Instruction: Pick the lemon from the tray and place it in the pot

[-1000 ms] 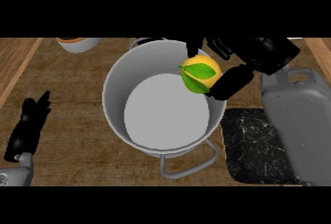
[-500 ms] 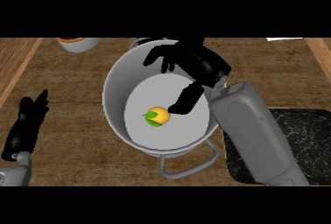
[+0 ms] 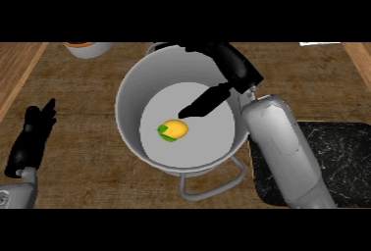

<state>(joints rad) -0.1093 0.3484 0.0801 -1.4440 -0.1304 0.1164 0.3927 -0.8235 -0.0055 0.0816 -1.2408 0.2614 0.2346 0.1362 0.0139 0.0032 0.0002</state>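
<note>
The lemon [image 3: 174, 130], yellow with a green patch, lies on the floor of the grey pot [image 3: 129, 103] in the middle of the head view. My right hand [image 3: 230, 66] hangs over the pot's far right rim, open, with its thumb stretched down toward the lemon but apart from it. Nothing is in that hand. The dark marbled tray [image 3: 339, 162] sits at the right, partly hidden by my right forearm. My left hand [image 3: 33, 135] rests open at the left edge, fingers up.
A small bowl with an orange rim [image 3: 88, 48] stands at the back left. The pot's wire handle [image 3: 210, 188] sticks out toward me. A lighter wooden strip [image 3: 18, 73] runs along the counter's left side.
The lemon has left my right hand, dropped into the pot and rolled a little toward its middle. My right hand has opened and moved left over the pot.
</note>
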